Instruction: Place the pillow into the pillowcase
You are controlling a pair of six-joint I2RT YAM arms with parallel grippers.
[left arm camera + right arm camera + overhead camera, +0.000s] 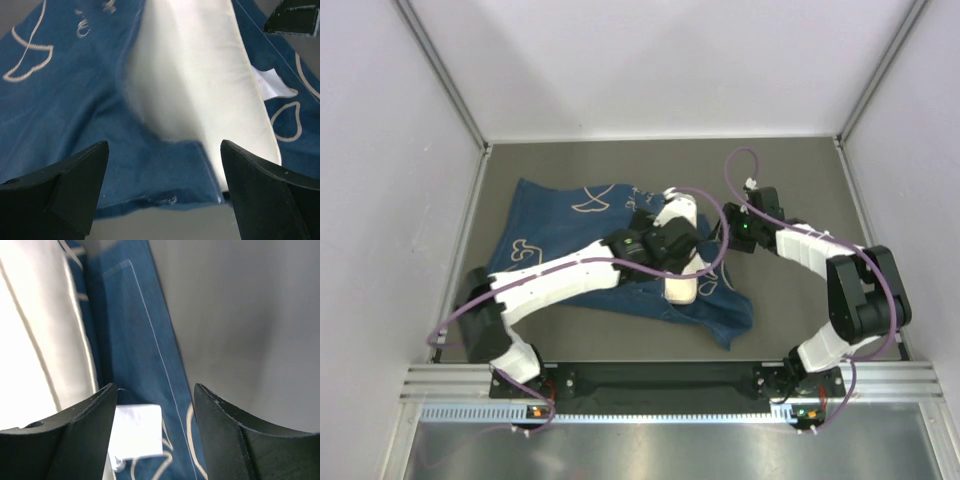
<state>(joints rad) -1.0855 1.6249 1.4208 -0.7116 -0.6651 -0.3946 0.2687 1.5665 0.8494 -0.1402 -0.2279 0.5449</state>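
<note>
Left hand (665,240) hangs released over the pillowcase (550,215), dark blue with white line drawings, spread on the bench (800,180). The cream-white pillow (682,285) lies on the pillowcase's right part; the right hand (725,232) is at that edge.

Left wrist: the left hand (164,145) gapes wide above the plump pillow (200,75), the pillowcase (75,110) folding against its near end.

Right wrist: the right hand (155,387) stands parted, gripping nothing, over the pillowcase's (130,330) stitched edge and a white tag (137,432).

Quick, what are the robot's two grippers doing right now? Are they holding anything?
Left gripper: open, holding nothing, over the pillow.
Right gripper: open, holding nothing, over the pillowcase.
</note>
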